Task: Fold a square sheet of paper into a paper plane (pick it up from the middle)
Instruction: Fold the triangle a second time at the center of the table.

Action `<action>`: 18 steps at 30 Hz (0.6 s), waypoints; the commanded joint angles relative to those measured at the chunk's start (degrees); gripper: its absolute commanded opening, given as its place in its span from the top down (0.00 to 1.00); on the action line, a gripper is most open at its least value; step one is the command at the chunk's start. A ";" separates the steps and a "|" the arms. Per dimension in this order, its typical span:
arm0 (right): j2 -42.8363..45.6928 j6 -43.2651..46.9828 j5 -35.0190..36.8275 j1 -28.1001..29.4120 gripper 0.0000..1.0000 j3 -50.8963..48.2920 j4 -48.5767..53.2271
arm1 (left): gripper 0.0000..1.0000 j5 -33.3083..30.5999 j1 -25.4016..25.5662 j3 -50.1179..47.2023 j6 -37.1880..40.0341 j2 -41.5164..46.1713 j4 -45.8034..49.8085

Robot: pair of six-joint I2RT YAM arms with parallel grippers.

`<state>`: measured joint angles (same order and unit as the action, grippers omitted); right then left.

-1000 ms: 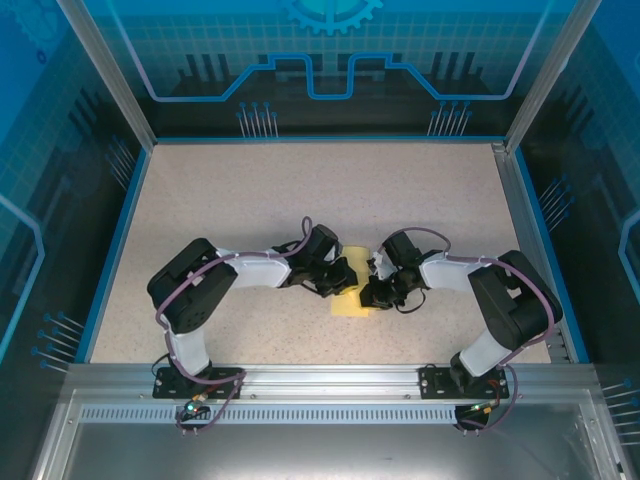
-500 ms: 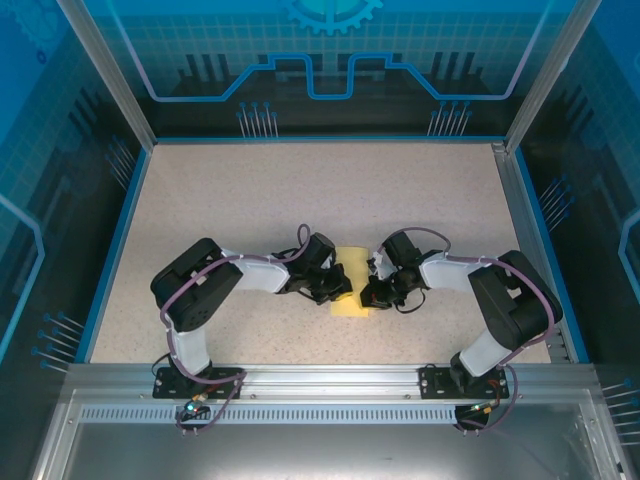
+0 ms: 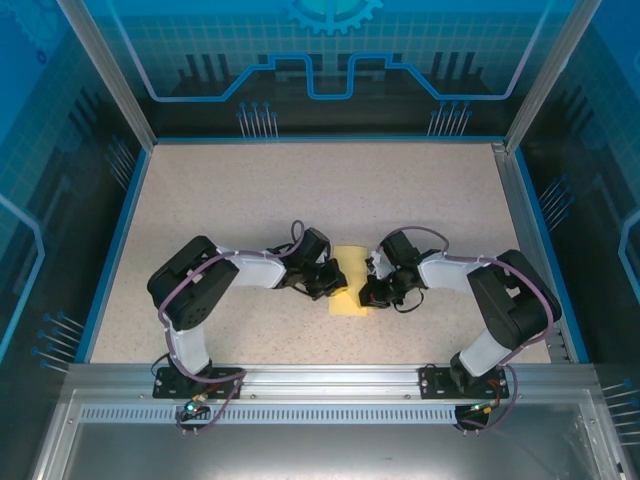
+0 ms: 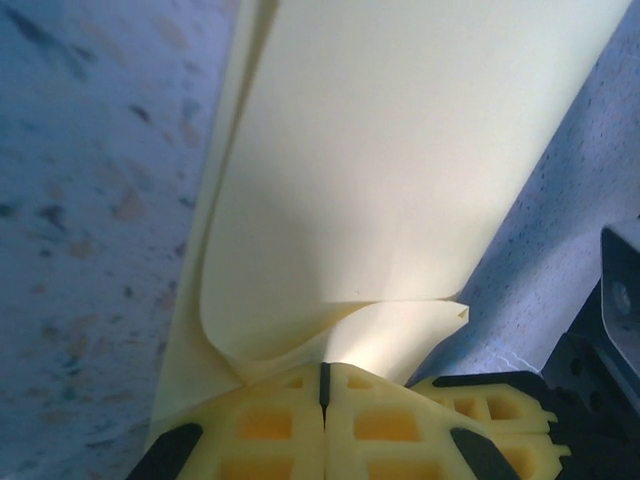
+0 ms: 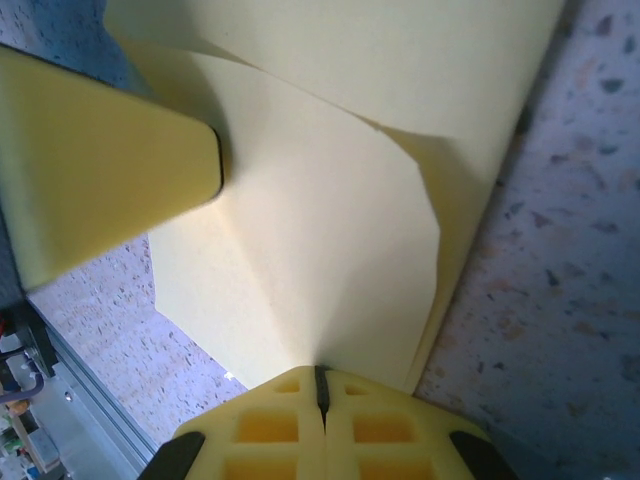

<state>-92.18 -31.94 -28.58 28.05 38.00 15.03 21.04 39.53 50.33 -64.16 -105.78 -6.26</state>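
Paper: we see the square sheet of paper [image 3: 351,283] lying mid-table [image 3: 250,200] between the two wrists, doubled over itself with one flap lifted.
Left gripper: in our left wrist view the left gripper [image 4: 323,372] has its pads pressed flat together, pinching the sheet's curled near edge.
Right gripper: the right gripper [image 5: 320,378] is likewise closed tight, with a creased layer of the sheet running into its seam.
Change: we find the left wrist drawn back leftward since a second ago, baring more of the sheet's left side. The right arm and the sheet sit as before.
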 commanded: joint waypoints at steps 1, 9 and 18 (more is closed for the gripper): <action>-3.09 0.30 8.33 0.95 1.00 -2.05 5.12 | 0.93 -6.51 -2.95 0.87 1.09 -0.15 5.48; -2.78 0.26 8.28 0.95 1.00 -2.23 5.12 | 0.92 -7.24 -4.50 1.16 1.93 -0.35 6.63; -3.27 0.31 8.16 0.95 1.00 -2.05 5.06 | 0.92 -7.14 -6.22 -0.92 2.68 -0.13 4.16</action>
<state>-92.25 -31.94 -28.53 28.14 38.00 14.72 20.45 36.03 51.18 -63.42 -105.78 -4.21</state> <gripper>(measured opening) 0.043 0.081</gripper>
